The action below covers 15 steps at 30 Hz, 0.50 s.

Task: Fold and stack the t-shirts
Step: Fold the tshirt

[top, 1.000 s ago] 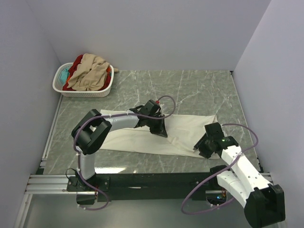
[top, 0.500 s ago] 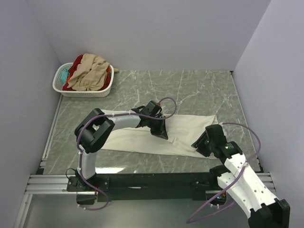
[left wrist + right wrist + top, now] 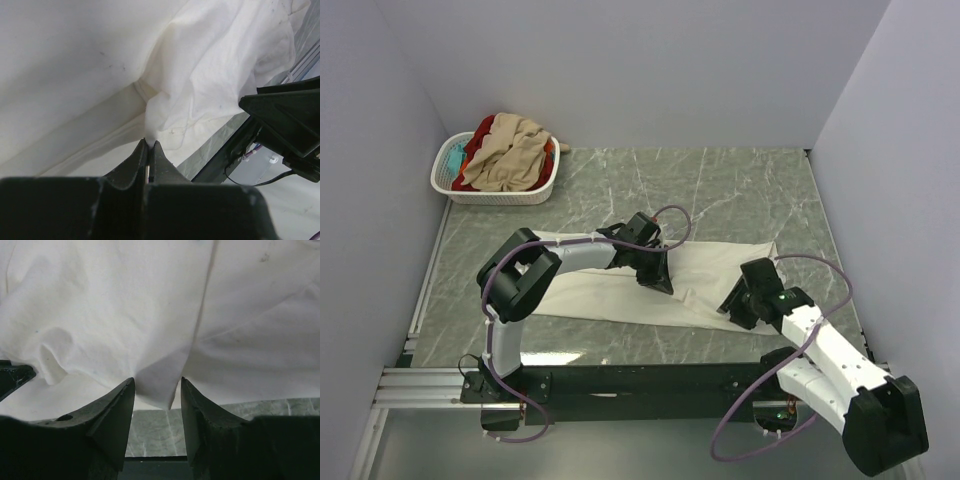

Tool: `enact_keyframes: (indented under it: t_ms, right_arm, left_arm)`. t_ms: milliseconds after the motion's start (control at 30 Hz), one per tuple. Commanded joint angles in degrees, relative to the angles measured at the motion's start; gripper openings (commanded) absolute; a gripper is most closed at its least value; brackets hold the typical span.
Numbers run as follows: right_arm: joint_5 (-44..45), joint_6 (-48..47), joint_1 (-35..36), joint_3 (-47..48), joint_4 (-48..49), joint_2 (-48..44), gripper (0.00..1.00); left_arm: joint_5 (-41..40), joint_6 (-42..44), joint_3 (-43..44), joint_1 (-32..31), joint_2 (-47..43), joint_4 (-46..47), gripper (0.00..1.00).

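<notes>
Large plain cream-white cloth t-shirt (image 3: 705, 262) lies flat mid-desk, long axis left-to-right; left gripper (image 3: 150, 145) pinched tight on a fold at its middle, right gripper (image 3: 157, 385) parted, 2 fingers straddling the shirt's near-right corner, gripping nothing.

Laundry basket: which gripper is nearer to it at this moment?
Left. The left gripper is mid-table, shut on the cream t-shirt, toward the near right of the laundry basket. The right gripper sits open at that shirt's near right corner, farther away.
</notes>
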<state>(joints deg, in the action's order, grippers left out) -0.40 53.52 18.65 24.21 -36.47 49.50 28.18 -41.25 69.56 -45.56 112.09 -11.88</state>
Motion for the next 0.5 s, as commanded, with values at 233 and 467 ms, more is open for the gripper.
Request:
enact_keyframes:
  t_ms: [233, 467]
  right_arm:
    - [-2.1, 1.5, 0.7, 0.0, 4.7, -3.3, 0.47]
    - [-12.9, 4.6, 0.8, -5.2, 11.0, -9.4, 0.47]
  left_arm:
    - [1.3, -0.6, 1.4, 0.6, -1.9, -0.2, 0.00]
    - [2.0, -1.2, 0.1, 0.7, -2.9, -0.2, 0.00]
